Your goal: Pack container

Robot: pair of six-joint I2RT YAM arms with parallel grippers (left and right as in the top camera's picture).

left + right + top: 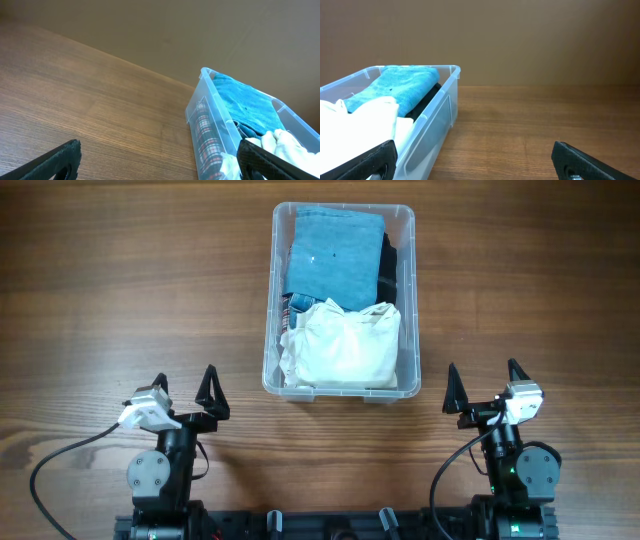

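Observation:
The clear plastic container [408,300] stands at the middle of the wooden table, toward the back. It holds a folded blue garment [333,255] at the far end, a cream garment [345,345] at the near end, a dark garment [388,265] on the right and a plaid one [297,305] along the left wall. My left gripper [187,392] is open and empty, near the front edge to the container's left. My right gripper [485,385] is open and empty, to its right. The container also shows in the left wrist view [197,107] and the right wrist view [440,112].
Bare wooden tabletop [120,290] lies on both sides of the container. The arm bases and cables [45,470] sit along the front edge. A plain brown wall [520,40] stands behind the table.

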